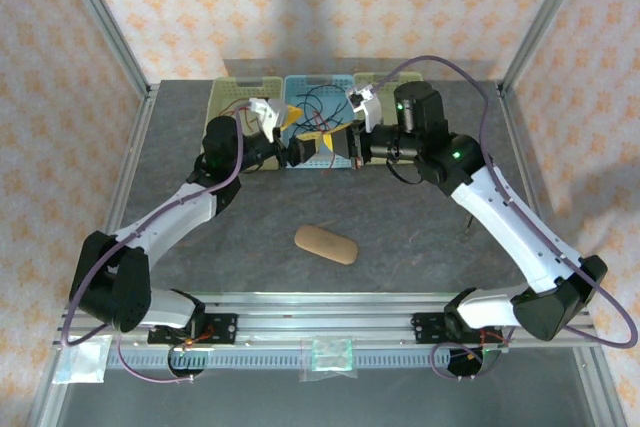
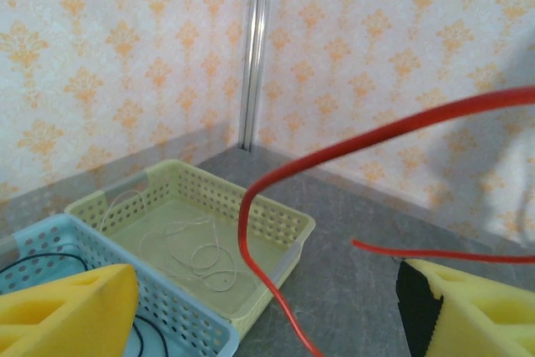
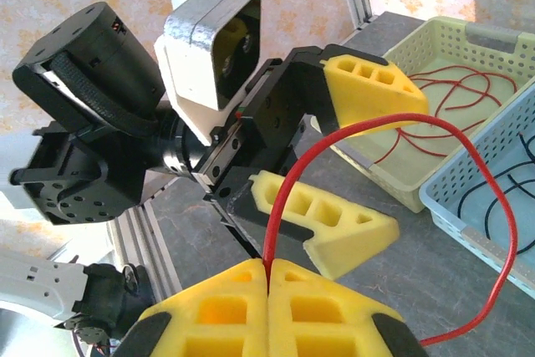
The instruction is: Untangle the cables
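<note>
We see the right gripper clamped on the red cable, while the left gripper faces it with jaws apart, the cable's loop between them.

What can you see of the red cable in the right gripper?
The red cable is a thin, flexible wire with a smooth coating. It is pinched between the shut yellow jaws of the right gripper. From there it rises, arcs into a wide loop and hangs back down, passing between the open jaws of the left gripper.
</note>
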Tool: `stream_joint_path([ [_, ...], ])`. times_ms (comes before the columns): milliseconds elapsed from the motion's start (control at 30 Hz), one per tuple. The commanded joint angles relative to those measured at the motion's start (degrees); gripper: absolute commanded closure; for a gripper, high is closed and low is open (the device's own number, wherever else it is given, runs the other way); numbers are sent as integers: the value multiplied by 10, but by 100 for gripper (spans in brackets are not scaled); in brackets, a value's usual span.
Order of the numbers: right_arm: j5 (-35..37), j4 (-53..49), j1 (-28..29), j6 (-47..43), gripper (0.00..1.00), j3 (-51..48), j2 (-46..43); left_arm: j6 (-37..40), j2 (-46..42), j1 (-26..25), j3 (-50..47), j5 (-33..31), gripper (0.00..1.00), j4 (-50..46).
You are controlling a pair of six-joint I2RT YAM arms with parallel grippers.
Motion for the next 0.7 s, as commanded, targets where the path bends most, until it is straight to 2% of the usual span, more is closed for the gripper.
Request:
stream_joint_path([
  [0, -23, 2, -3, 11, 100, 21, -12, -17, 10, -2, 18, 40, 22, 49],
  [200, -53, 9, -3, 17, 100, 17, -10, -41, 16, -3, 20, 54, 28, 75],
  [333, -55, 6, -2, 16, 100, 16, -8, -67, 24, -3, 20, 69, 45, 100],
  [567, -52, 14, -2, 21, 100, 7, -9, -87, 29, -4, 13, 87, 59, 127],
  [667, -50, 16, -2, 22, 100, 4, -9, -94, 32, -4, 15, 100, 74, 133],
])
